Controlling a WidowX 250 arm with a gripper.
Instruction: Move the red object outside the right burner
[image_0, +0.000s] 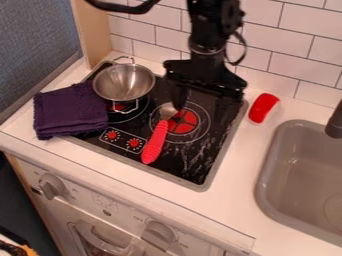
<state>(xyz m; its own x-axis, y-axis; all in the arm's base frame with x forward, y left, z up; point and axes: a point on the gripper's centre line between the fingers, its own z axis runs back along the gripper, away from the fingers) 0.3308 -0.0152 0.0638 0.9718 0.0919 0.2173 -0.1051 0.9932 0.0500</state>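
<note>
Nearest, two knobs on oven front, below front edge of worktop. Sink set into right side of worktop, with strip of worktop between sink and hob as room along right rim. Hob's front right corner pointing toward front edge of worktop, with narrow strip between.

Spoon lying on hob, across left part of right burner. Red handle toward front, end near hob's front rim; metal head toward back, inside burner's outer ring. Long axis running front to back, slanted a little, near end more to left. Printed dials just left of handle. Dark hob surface stretching from right burner to front right corner and right rim.

Purple towel folded over hob's left rim and worktop beside it, in the way on that side. Metal pot behind and right of towel, partly over left burner, one handle toward front, other toward back.

Red thing on worktop, just outside hob's back right corner, near sink. Faucet at right edge of view.

Gripper hanging over back part of right burner, to the right of spoon's head; fingers spread, grasping nothing. Farthest, tiled wall along worktop's back edge.
</note>
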